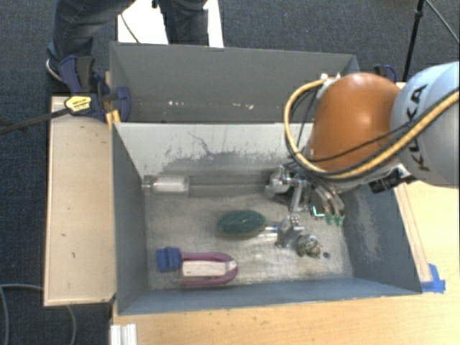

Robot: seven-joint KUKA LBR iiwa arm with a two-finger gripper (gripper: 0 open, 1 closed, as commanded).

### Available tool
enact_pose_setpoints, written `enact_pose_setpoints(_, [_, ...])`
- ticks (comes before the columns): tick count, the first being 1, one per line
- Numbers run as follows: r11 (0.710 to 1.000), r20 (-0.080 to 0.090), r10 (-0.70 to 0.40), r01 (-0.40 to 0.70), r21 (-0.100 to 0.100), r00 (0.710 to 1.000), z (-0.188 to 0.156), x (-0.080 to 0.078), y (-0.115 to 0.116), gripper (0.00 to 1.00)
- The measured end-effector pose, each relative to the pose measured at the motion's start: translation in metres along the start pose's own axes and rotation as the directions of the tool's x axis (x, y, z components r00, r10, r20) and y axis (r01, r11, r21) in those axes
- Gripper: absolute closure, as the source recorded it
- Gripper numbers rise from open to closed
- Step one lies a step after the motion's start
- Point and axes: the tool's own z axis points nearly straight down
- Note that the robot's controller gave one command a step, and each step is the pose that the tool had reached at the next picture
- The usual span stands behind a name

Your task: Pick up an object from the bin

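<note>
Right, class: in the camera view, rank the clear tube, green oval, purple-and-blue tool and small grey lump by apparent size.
Largest to smallest:
1. purple-and-blue tool
2. green oval
3. clear tube
4. small grey lump

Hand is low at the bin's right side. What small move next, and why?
Probably nudge the hand toward the dark green oval thing: it lies just beside the hand, apart from the other things, so likely the easiest pick. The small grey lump on the other side looks harder.
</note>
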Motion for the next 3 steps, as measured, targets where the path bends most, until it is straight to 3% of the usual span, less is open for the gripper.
enact_pose_setpoints(1, [0.99, 0.004, -0.14, 0.14, 0.0, 0.99, 0.14, -0.056, -0.001, 0.0])
enact_pose_setpoints(2, [0.991, 0.015, -0.134, 0.134, 0.0, 0.991, 0.136, -0.059, -0.001, 1.0])
enact_pose_setpoints(3, [0.967, 0.016, -0.253, 0.253, 0.003, 0.967, -0.012, -0.058, 0.022, 1.0])
